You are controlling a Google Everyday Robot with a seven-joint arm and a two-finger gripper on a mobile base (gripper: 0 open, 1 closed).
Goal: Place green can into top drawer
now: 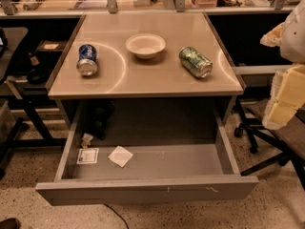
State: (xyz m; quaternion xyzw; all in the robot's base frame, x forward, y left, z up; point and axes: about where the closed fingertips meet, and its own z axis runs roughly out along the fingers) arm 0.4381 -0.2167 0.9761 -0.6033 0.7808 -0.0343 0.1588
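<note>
The green can (195,61) lies on its side on the right part of the desk top (143,80), its silver end turned toward the front right. The top drawer (147,188) stands pulled out wide below the desk, with its grey floor showing. My gripper (284,97) is at the right edge of the view, pale and blurred, to the right of the desk and apart from the can. It holds nothing that I can see.
A white bowl (145,45) stands mid-desk and a blue-and-white can (87,59) lies at the left. In the drawer lie a white paper (120,156), a label card (87,155) and a small object (86,138). An office chair (281,142) stands to the right.
</note>
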